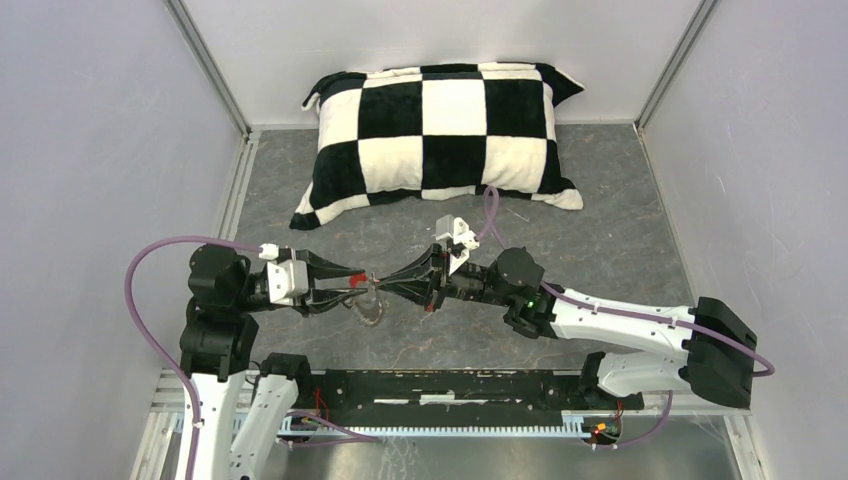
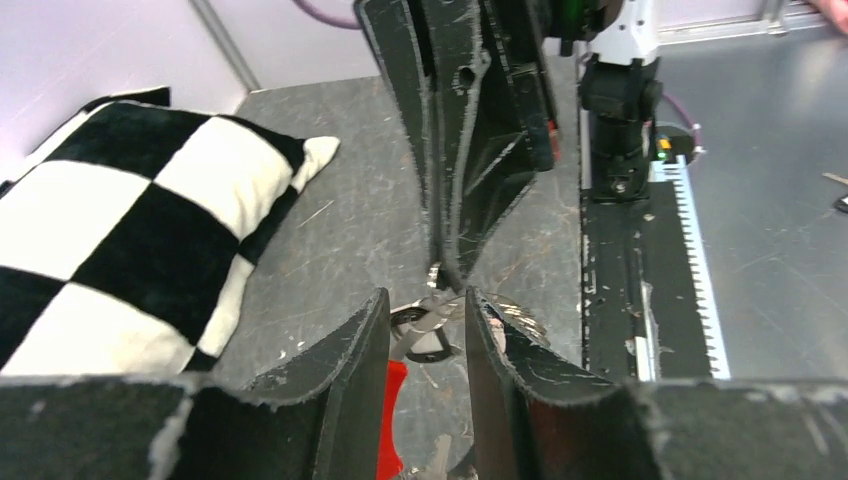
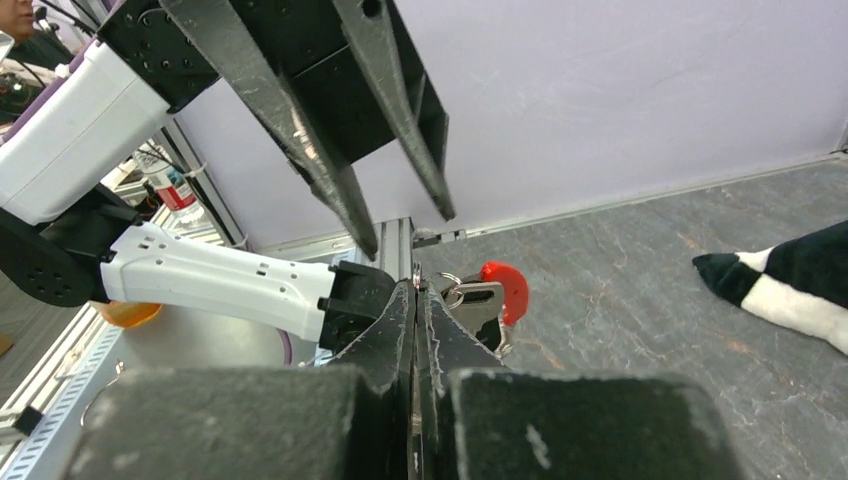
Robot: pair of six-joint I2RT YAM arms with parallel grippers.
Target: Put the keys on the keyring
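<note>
Above the middle of the table my two grippers meet tip to tip. My right gripper [image 1: 388,287] [image 3: 415,285] is shut on the thin wire of the keyring [image 1: 371,311]. The keyring's red sleeve [image 3: 508,288] [image 2: 392,400] hangs just past the tips. A key [image 3: 478,303] with a silvery blade and head [image 2: 437,354] dangles on the wire. My left gripper [image 1: 366,281] [image 2: 426,292] stands open. The key and the red sleeve lie in the gap between its fingers, and neither pad presses on them. I can make out only this one key.
A black-and-white checkered pillow [image 1: 440,130] lies at the back of the grey table. A black rail [image 1: 440,385] with a toothed strip runs along the near edge between the arm bases. White walls close in both sides.
</note>
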